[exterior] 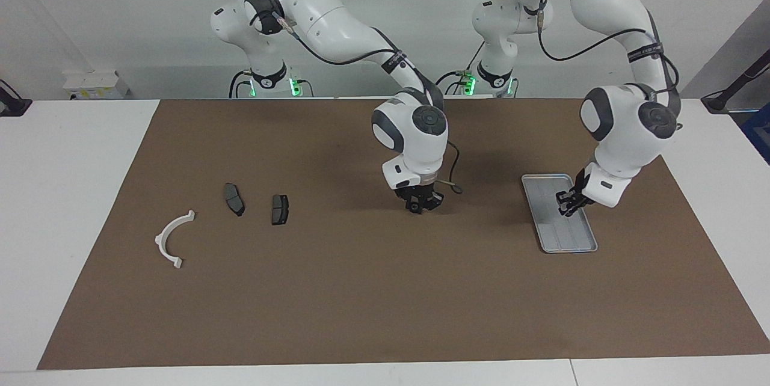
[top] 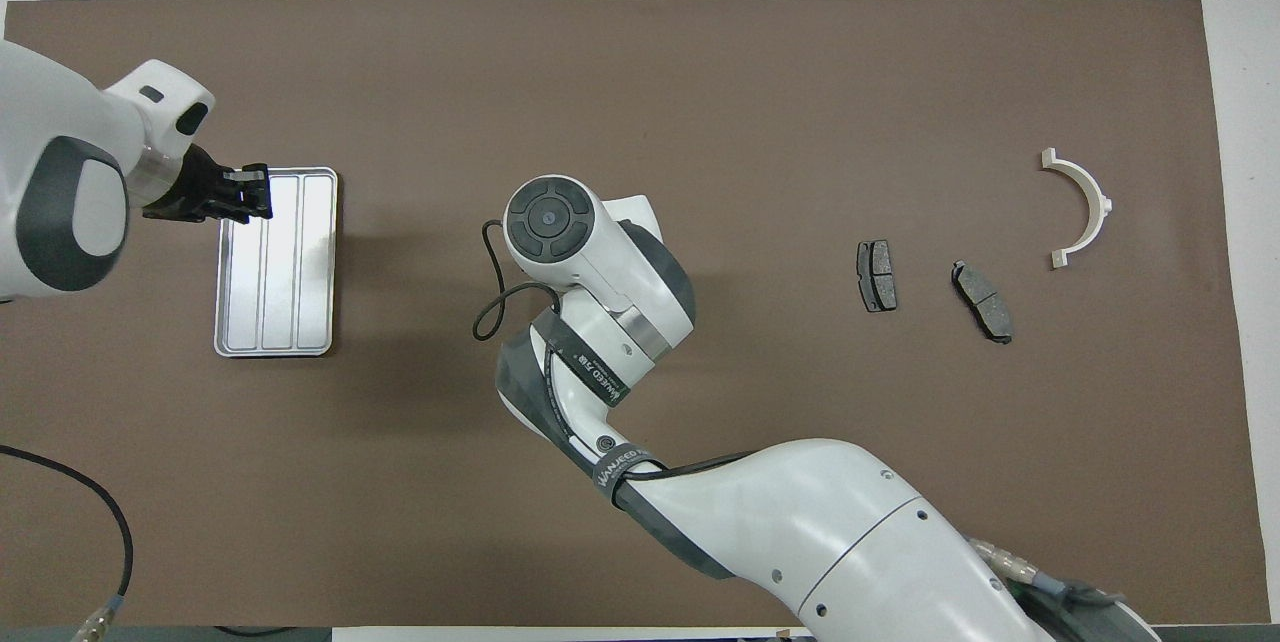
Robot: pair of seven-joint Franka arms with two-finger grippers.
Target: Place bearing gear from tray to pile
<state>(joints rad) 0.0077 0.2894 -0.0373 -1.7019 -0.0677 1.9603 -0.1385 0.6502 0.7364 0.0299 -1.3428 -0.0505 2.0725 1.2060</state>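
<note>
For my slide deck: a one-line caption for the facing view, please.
Left gripper, partly open, hangs over the ridged silver-grey metal tray; right gripper hovers low over the brown mat.

A white table (exterior: 72,205) fills the scene, and a large brown mat (exterior: 361,290) covers most of its top. A plain pale grey wall (exterior: 138,19) stands at 12 o'clock in the facing view. At 10 o'clock, against this wall, a small white box (exterior: 95,83) sits. The light is even and soft, with faint shadows on the mat.
</note>
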